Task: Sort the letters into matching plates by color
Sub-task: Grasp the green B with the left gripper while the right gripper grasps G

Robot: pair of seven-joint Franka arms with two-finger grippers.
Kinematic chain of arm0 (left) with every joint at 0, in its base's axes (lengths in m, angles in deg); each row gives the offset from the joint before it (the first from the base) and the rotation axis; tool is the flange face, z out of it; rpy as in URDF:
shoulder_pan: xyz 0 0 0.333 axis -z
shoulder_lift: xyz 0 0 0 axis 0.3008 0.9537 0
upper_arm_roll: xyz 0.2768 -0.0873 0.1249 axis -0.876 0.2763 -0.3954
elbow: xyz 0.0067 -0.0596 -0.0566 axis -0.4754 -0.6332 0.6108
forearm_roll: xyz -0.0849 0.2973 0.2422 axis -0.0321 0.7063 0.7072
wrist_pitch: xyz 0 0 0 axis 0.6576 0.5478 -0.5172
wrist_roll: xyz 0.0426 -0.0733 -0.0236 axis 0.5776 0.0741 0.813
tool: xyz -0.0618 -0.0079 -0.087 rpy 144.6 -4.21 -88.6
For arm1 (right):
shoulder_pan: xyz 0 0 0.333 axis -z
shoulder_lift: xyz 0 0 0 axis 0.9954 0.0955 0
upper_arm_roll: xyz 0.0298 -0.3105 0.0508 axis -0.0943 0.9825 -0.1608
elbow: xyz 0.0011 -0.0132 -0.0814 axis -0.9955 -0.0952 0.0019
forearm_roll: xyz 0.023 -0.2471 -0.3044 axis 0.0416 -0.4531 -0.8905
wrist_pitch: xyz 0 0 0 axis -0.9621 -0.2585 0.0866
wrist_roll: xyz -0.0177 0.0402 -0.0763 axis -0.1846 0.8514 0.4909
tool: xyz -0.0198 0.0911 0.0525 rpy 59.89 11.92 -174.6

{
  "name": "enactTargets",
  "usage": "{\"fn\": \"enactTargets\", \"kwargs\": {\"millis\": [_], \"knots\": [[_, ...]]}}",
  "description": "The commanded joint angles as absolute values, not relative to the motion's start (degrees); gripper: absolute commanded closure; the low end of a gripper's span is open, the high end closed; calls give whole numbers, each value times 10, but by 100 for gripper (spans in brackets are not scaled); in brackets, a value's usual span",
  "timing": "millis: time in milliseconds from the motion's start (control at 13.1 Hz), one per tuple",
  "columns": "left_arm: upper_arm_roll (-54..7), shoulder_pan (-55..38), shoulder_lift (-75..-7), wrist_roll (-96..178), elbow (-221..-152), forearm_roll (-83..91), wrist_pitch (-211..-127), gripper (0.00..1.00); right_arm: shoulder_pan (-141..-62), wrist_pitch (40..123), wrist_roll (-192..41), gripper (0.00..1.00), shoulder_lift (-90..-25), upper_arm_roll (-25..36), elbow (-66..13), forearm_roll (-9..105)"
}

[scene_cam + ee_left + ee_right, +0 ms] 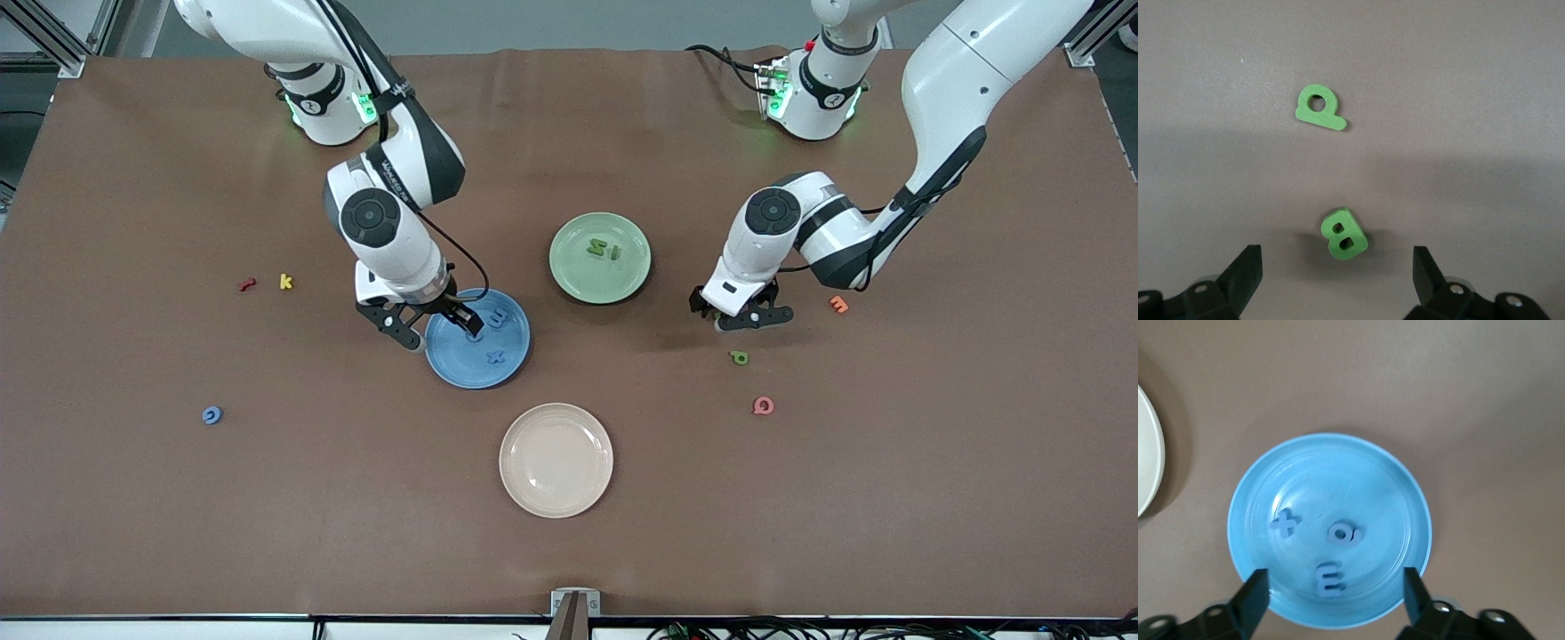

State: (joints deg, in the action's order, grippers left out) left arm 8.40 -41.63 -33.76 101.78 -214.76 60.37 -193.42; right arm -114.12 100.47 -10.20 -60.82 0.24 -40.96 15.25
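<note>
From the front, the right arm bends down from its base, its wrist tipped toward the blue plate [477, 339], and the right hand [436, 326] hangs over that plate's rim on the side toward the right arm's end of the table. Its fingers are spread and hold nothing. Blue letters lie in the plate, among them an x [496, 357]. Another blue letter [212, 414] lies alone on the table [178, 516], well apart, toward the right arm's end. The left arm folds at the elbow and points its left hand [745, 316] down over bare table near the green plate [600, 258], which holds two green letters [601, 249]. A green letter [739, 357] lies just nearer the camera than that hand. A beige plate [556, 460] sits nearer the camera than the blue one. Red [247, 284], yellow [286, 282], orange [837, 304] and pink [763, 405] letters lie scattered.

In the left wrist view, the left hand's fingers [1245, 273] stand wide apart, empty, with a green B [1343, 233] on the table between them and a second green letter [1319, 107] near it.

In the right wrist view, the right hand's fingers [1255, 597] are spread across the blue plate's rim [1245, 493]. Three blue letters lie inside: an x [1285, 523], an E [1328, 578] and a rounded one [1345, 535].
</note>
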Motion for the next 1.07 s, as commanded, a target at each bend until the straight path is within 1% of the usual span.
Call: {"fn": "enactTargets", "kwargs": {"millis": [0,230,306,459,536,613,689,766,995], "knots": [[78,-421,-322,1026,-2151,629,-1963,2,-1064,998,-242,0,-613,3,-413,156],[73,-420,-311,1028,-2151,635,-1972,6,-947,1008,-447,0,-602,3,-415,143],[68,-419,-309,1029,-2150,641,-1973,9,-905,1012,-507,0,-597,3,-413,137],[67,-419,-302,1030,-2148,648,-1973,19,-841,1029,-603,7,-576,3,-406,128],[67,-419,-301,1030,-2147,648,-1973,26,-816,1045,-641,13,-555,3,-396,128],[66,-419,-301,1030,-2147,649,-1973,33,-796,1049,-673,23,-534,3,-380,127],[66,-419,-299,1030,-2147,651,-1973,40,-781,1050,-699,32,-512,3,-358,127],[66,-419,-294,1030,-2145,652,-1973,48,-768,1050,-724,37,-489,3,-334,126],[66,-418,-294,1029,-2144,652,-1973,75,-739,1053,-779,40,-434,3,-277,124]]}}
